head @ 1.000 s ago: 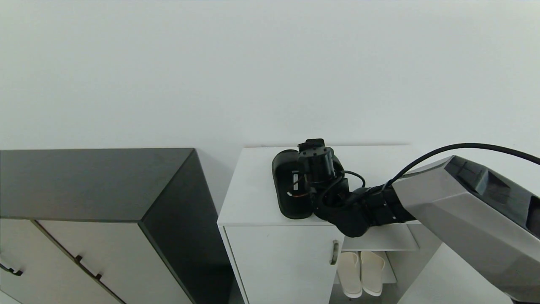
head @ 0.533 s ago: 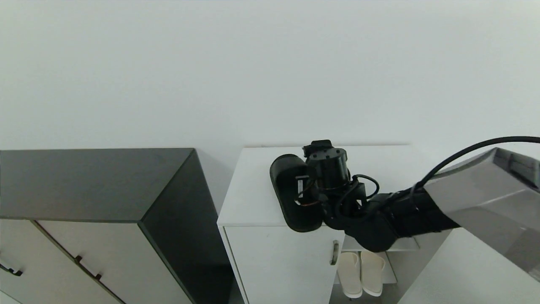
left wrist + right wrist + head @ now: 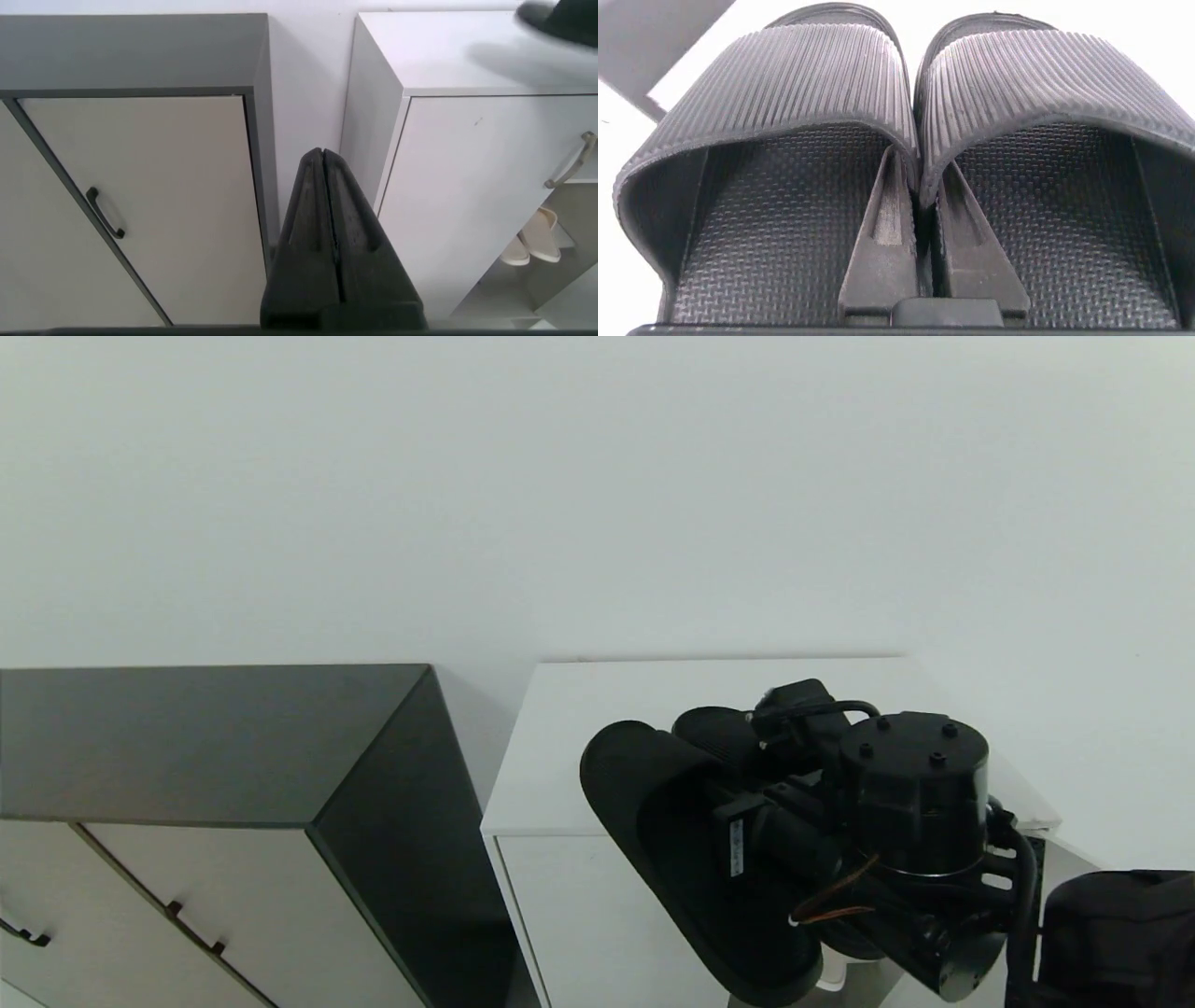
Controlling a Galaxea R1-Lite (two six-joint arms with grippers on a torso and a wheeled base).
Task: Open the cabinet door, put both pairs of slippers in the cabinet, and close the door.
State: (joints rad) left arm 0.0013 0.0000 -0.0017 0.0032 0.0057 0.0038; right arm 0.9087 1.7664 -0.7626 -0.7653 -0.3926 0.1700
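- Right gripper (image 3: 924, 252): narrow, clamped on the pair of black slippers (image 3: 906, 121). One of its fingers (image 3: 881, 233) sits inside each slipper, and the two adjoining inner strap walls are pinched between them.
- Black slippers: held side by side with their ribbed straps touching. In the head view the pair (image 3: 672, 821) is tilted and overlaps the front edge of the white cabinet (image 3: 569, 747).
- Left gripper (image 3: 322, 224): jaws pressed flat together with nothing between them. It sits low, in line with the gap between the two cabinets.
- White cabinet: the door (image 3: 467, 187) on its left half is closed, with a handle (image 3: 568, 161) at its right edge. The compartment just beside that door is open.
- White slippers (image 3: 534, 238): lying as a pair on a lower shelf inside the open compartment.
- Dark-topped cabinet (image 3: 215, 737): stands to the left of the white cabinet, near it but apart. Its pale door (image 3: 140, 205) is closed.
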